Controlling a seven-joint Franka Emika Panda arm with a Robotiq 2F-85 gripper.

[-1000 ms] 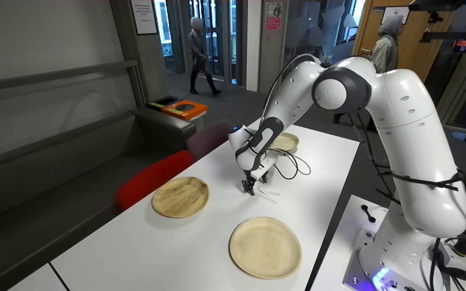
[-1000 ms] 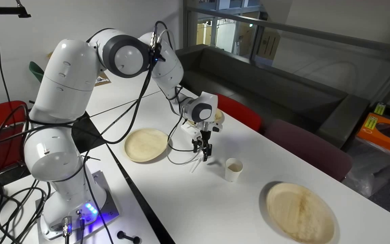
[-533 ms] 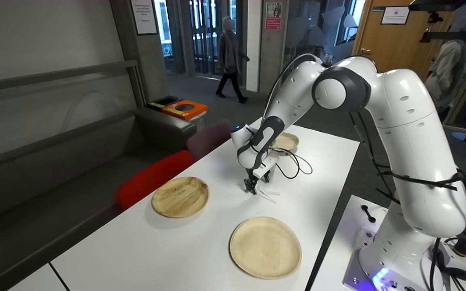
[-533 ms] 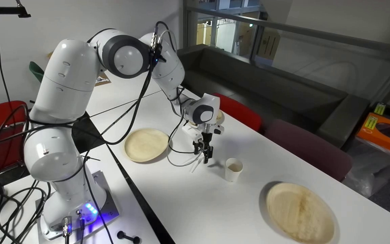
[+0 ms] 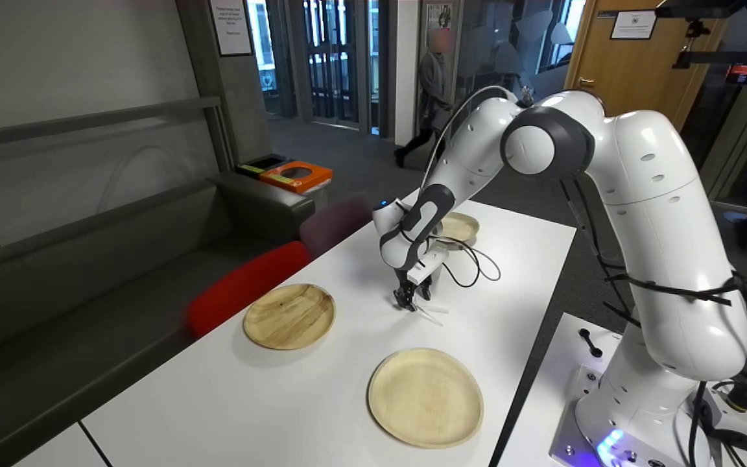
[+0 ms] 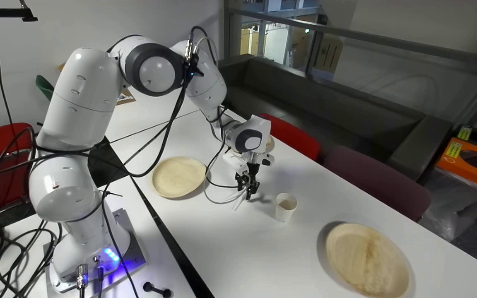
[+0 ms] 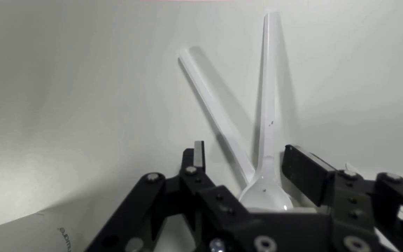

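Note:
My gripper (image 7: 242, 147) is open and low over the white table; it also shows in both exterior views (image 5: 416, 300) (image 6: 246, 188). A white plastic spoon (image 7: 267, 105) lies with its bowl between the open fingers, its handle pointing away. A second white utensil (image 7: 215, 108) lies at an angle to its left, one end meeting the spoon's bowl. I cannot tell whether the fingers touch either. The utensils are small in both exterior views (image 5: 430, 316) (image 6: 239, 203). A sliver of another white thing (image 7: 352, 168) shows behind the right finger, mostly hidden.
A white paper cup (image 6: 285, 207) stands near the gripper. A white surface with dark print (image 7: 23, 232), possibly the cup, shows at lower left in the wrist view. Wooden plates (image 5: 289, 316) (image 5: 425, 397) (image 5: 459, 227) lie on the table. A red chair (image 5: 247, 285) stands at its edge.
My gripper has shifted slightly to the right in an exterior view, and its fingers look a little closer together. The utensils, cup and plates have not moved. People walk in the background.

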